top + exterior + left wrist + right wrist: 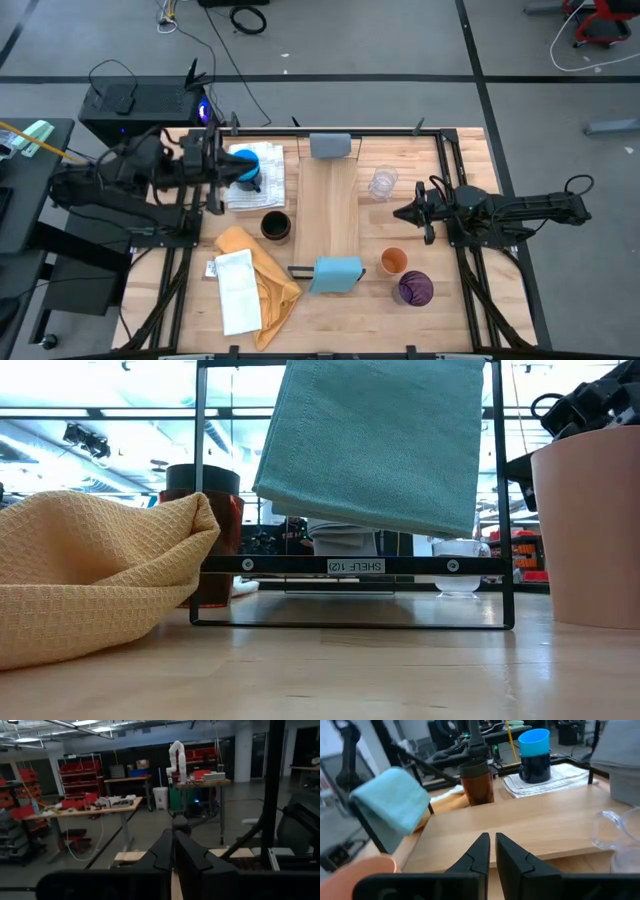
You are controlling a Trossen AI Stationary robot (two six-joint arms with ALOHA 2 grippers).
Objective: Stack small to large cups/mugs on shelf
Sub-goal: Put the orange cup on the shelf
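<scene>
Moving clenched and empty, the left gripper (228, 165) is near the bright blue mug (245, 162); the right gripper (403, 213), also clenched, is beside the shelf (330, 210)

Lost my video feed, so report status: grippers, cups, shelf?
Left gripper shut, empty, beside bright blue mug stacked in navy mug. Right gripper shut, empty, beside long pale wooden shelf. Shelf has teal cloth draped over near end.
</scene>
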